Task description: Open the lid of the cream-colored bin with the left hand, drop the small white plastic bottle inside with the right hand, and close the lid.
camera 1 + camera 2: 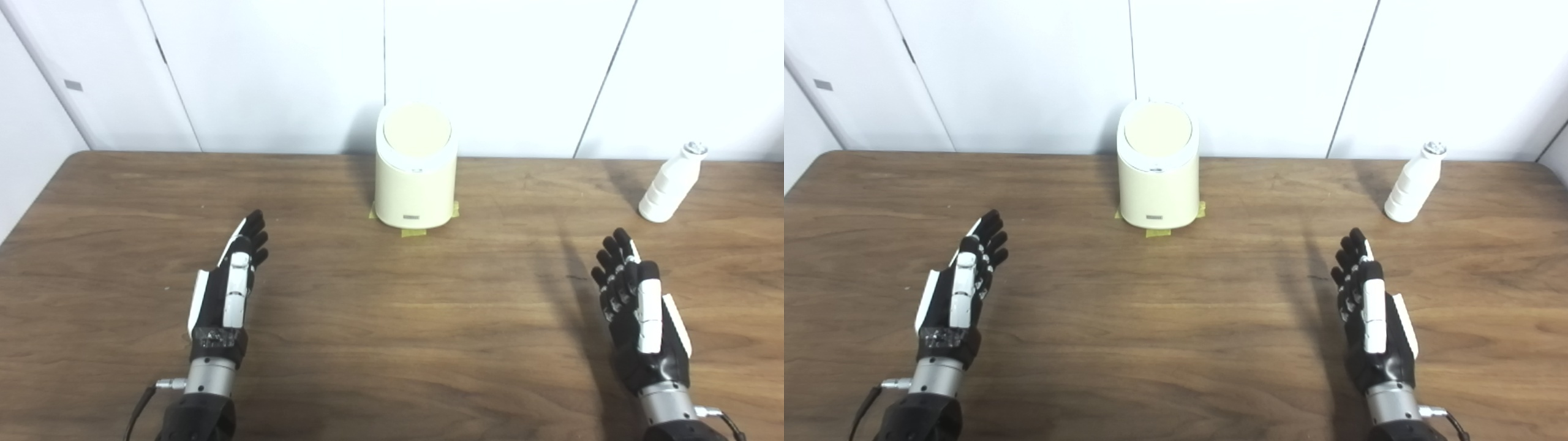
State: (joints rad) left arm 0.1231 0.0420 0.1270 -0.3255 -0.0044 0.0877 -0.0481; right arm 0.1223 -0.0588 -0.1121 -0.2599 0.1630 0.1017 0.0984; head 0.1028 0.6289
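The cream-colored bin [416, 177] sits upright near the middle of the tabletop's [392, 318] far edge, with its round lid [416, 128] down and tilted a bit toward the camera. There are bits of yellow tape [414, 233] under its base. The small white plastic bottle [670, 184] stands upright too, cap up, over by the far right corner and well apart from the bin. The left hand [226, 288] is near the front left, holding nothing, fingers straight and pointing toward the far edge. The right hand [637, 306] mirrors it at the front right, also empty with fingers loosely spread. The bottle's beyond it, with bare wood between them.
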